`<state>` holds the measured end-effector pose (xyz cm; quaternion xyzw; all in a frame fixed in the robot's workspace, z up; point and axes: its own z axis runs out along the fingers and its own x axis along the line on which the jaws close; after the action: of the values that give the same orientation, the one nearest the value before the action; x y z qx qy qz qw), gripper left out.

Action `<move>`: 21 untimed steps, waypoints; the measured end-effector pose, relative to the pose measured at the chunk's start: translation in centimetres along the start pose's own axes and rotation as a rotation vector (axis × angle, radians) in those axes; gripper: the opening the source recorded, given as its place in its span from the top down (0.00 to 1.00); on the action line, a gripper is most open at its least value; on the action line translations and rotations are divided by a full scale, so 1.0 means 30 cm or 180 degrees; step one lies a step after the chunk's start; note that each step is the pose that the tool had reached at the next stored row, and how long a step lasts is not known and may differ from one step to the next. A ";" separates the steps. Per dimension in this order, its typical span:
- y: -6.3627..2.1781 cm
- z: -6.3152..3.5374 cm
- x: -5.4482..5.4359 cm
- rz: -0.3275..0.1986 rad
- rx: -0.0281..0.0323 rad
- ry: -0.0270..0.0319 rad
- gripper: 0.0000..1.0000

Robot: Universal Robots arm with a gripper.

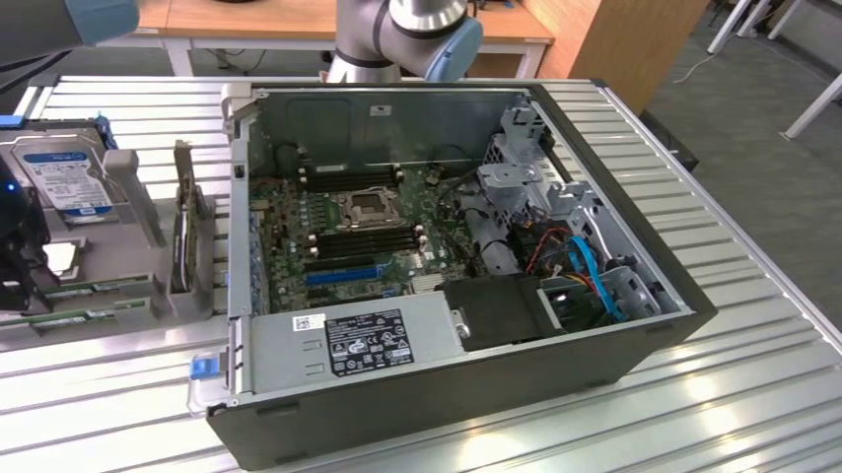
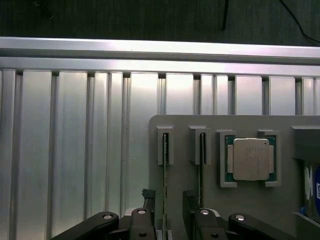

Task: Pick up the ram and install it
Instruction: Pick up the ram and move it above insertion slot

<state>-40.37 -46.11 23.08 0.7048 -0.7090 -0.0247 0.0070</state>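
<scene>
The ram (image 2: 165, 170) is a thin green stick standing on edge in a slot of the grey holder (image 2: 190, 125). My gripper (image 2: 167, 224) is open just above it, with one black finger (image 2: 145, 220) on each side and a gap to the board. A second ram stick (image 2: 201, 160) stands in the neighbouring slot, partly behind the other finger. In the exterior view the gripper (image 1: 19, 266) hangs over the holder at the far left edge, where the green sticks (image 1: 79, 290) show. The motherboard's ram slots (image 1: 369, 241) lie inside the open computer case (image 1: 632, 335).
A square silver processor (image 2: 251, 159) sits in the holder beside the sticks. A hard drive (image 1: 66, 177) with a blue-white label and upright boards (image 1: 184, 236) stand on the same holder. The ribbed aluminium table (image 2: 70, 150) carries everything. The arm's base (image 1: 394, 39) rises behind the case.
</scene>
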 end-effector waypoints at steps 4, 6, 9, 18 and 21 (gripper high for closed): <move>0.000 0.000 0.000 0.0000 0.0000 0.0000 0.65; 0.000 0.004 0.000 0.0000 0.0000 -0.0001 0.65; -0.001 0.015 0.001 0.0000 0.0000 0.0000 0.65; -0.002 0.051 0.003 0.0000 0.0000 0.0000 0.65; -0.003 0.063 0.003 0.0000 0.0000 0.0000 0.65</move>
<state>-40.37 -46.15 21.19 0.7048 -0.7090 -0.0247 0.0070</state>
